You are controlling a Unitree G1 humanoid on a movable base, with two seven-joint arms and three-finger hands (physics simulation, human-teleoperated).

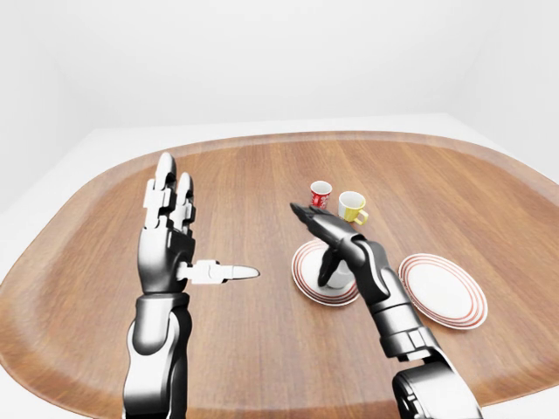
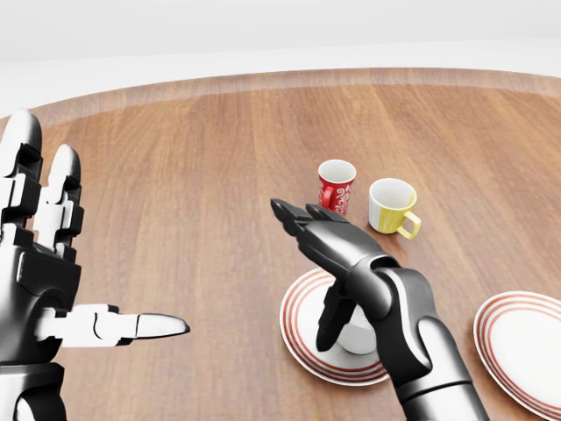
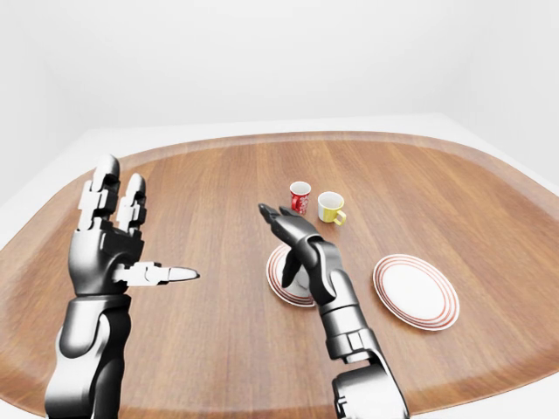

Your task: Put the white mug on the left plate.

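The white mug [image 2: 358, 331] stands upright on the left plate [image 2: 298, 338], a white plate with red rings near the rim, on the wooden table [image 2: 202, 175]. The right hand [image 2: 320, 237] is above the mug with its fingers spread open and pointing to the upper left of the head view; its thumb [image 2: 333, 320] hangs down just beside the mug's left side, and whether it touches the mug cannot be told. The hand grips nothing.

The left hand [image 2: 44, 263] is raised at the left edge of the head view, palm flat, fingers straight up and thumb pointing right, open and empty, well apart from the plates.

Above the left plate in the head view stand a red mug [image 2: 336, 188] with a white pattern and, just to its right, a yellow mug [image 2: 391, 207] with its handle toward the lower right. The red mug's pattern looks like scrollwork; no lettering can be read on it. A second ringed plate [image 2: 521, 346] lies at the right edge.
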